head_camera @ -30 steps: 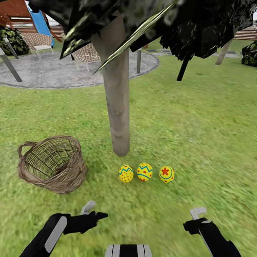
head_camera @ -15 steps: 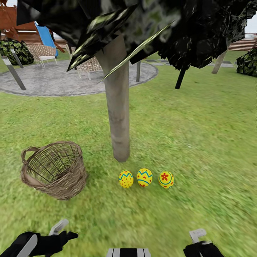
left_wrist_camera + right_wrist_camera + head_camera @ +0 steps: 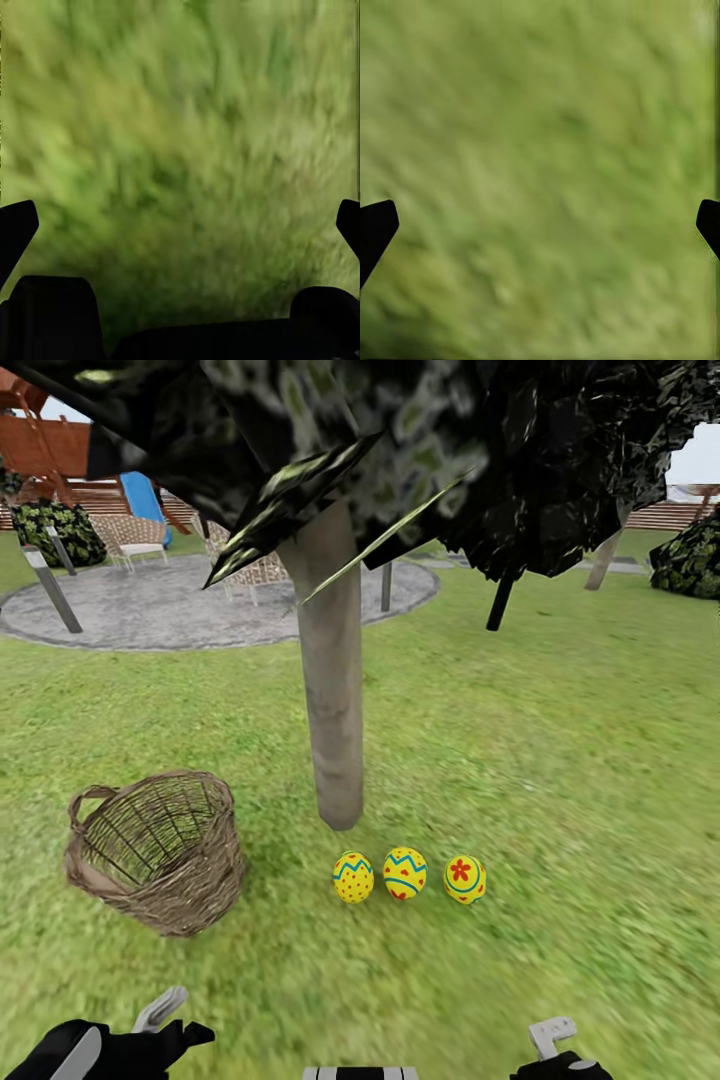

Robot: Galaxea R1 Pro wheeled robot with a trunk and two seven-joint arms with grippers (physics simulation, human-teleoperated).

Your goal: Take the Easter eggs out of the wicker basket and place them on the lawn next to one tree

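Three yellow Easter eggs lie in a row on the lawn (image 3: 560, 760) at the foot of the tree (image 3: 335, 700): one (image 3: 353, 877), a second (image 3: 405, 873) and a third (image 3: 465, 879). The wicker basket (image 3: 155, 850) stands tilted on the grass to their left, and no egg shows inside it. My left gripper (image 3: 172, 1020) sits at the bottom left, short of the basket. The right gripper (image 3: 553, 1045) is at the bottom edge, short of the eggs. Left gripper (image 3: 180, 225) and right gripper (image 3: 540, 225) are both open over bare grass in the wrist views.
The tree's dark leafy canopy (image 3: 420, 450) hangs low overhead. A grey round patio (image 3: 170, 605) with woven chairs (image 3: 135, 540) lies at the back left. Bushes (image 3: 690, 560) stand at the far right, and a slim dark trunk (image 3: 500, 605) stands behind the tree.
The head view has tilted upward, so everything sits lower in the picture. Both arms have drawn back toward the bottom edge. Eggs and basket have stayed put.
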